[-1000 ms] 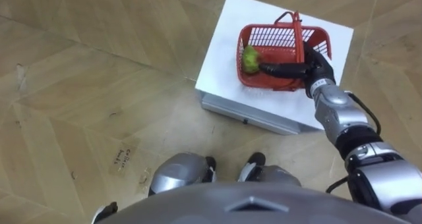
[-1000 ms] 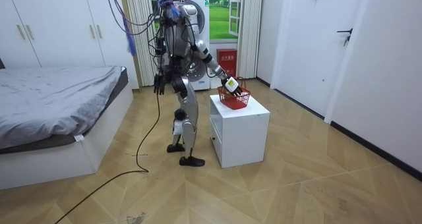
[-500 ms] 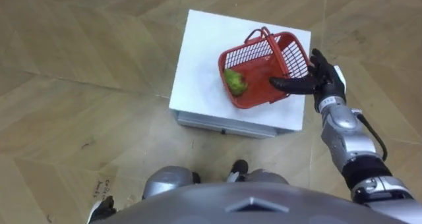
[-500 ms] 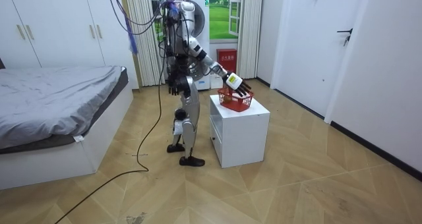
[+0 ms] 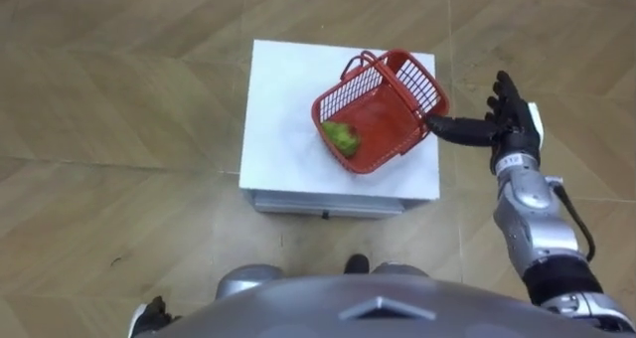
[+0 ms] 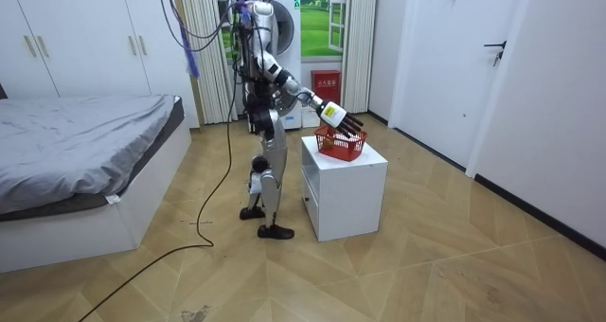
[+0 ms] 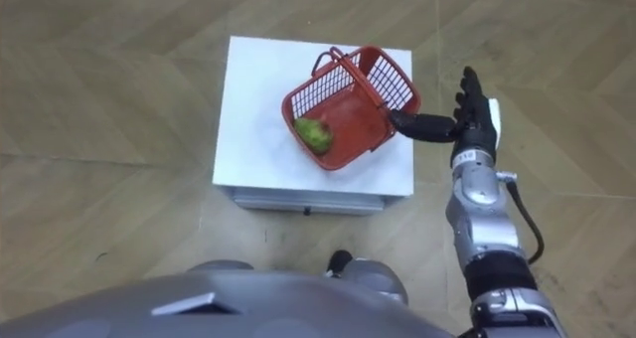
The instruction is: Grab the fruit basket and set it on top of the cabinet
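The red mesh fruit basket [image 5: 383, 104] rests on the white cabinet [image 5: 283, 109], turned askew but upright, and I look down into it. A green fruit [image 5: 341, 137] lies in its lower left corner. The handle runs across the middle of the basket. My right hand [image 5: 509, 127] is open just right of the basket, past the cabinet's right edge, with fingers straight. Its thumb reaches left above the basket's right corner. In the room view the robot stands beside the cabinet [image 6: 346, 185], with the right hand [image 6: 339, 119] over the basket [image 6: 341, 147]. A dark shape that may be my left hand [image 5: 149, 315] hangs low at my left side.
The cabinet has a drawer front [image 5: 338, 204] facing me. Wooden floor [image 5: 119, 179] lies open all round it. In the room view a bed [image 6: 76, 152] stands on the left and a wall with a door [image 6: 507, 76] on the right.
My right hand has drawn back out of the basket to its right side, fingers spread straight. The basket has swung round. The camera has shifted, so the cabinet sits more centrally.
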Motion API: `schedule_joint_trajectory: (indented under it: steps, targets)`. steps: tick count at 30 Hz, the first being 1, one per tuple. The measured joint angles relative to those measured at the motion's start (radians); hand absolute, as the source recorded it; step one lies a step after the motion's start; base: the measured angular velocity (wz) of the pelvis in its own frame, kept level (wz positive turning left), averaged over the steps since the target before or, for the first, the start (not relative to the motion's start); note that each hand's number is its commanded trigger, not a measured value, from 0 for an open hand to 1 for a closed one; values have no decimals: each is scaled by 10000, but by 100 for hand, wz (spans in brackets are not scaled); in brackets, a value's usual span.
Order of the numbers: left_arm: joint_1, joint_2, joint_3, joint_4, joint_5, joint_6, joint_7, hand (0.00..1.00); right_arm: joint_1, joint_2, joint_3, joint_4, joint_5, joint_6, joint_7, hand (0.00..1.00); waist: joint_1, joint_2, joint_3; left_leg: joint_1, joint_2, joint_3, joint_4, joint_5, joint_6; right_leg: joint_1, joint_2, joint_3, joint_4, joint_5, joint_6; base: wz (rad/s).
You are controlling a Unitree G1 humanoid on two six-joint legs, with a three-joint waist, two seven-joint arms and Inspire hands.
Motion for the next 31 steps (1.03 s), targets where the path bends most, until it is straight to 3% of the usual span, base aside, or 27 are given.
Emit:
schedule_joint_trajectory:
  steps: [4,7,10,17,23,26,31]
  targets:
    - [-22,25,200,-13,97,-39,4,0,290,-7,-337,-142,-114,-33,-74,0,-152,29,-2,22,21,85,-38,-2,-3,-47,14,92,39,9,-15,-7]
    - [-20,25,538,-27,138,-58,13,0,421,-3,-641,675,-169,-136,-64,0,-309,-37,-32,68,34,97,-143,-2,-3,-47,69,93,38,16,-26,0]
    - [15,25,831,-22,303,-56,180,0,627,0,-839,2303,-514,-128,-3,0,-294,-153,-47,230,34,144,-157,-2,-3,117,80,124,12,16,-24,0]
    - [-26,28,1214,209,359,9,223,0,1356,138,-1133,5855,-543,151,404,0,-275,-94,-34,503,28,84,-247,-28,-30,315,83,132,116,-15,5,2]
    - [-21,-178,1568,380,660,354,213,0,1383,384,-1335,7681,-1161,883,548,0,-279,-16,40,680,49,15,-355,-84,-25,456,89,54,252,-76,-25,3]
    - [-15,-224,1564,379,651,473,199,0,1360,466,-1320,7826,-1781,1348,596,0,-276,42,53,767,43,-88,-344,-89,-31,513,60,-16,383,-163,-25,10]
    - [-156,-328,1543,427,656,582,178,0,973,476,-1230,7787,-2605,1716,755,0,-236,66,62,751,46,-92,-334,-98,-42,507,86,28,364,-173,-30,0]
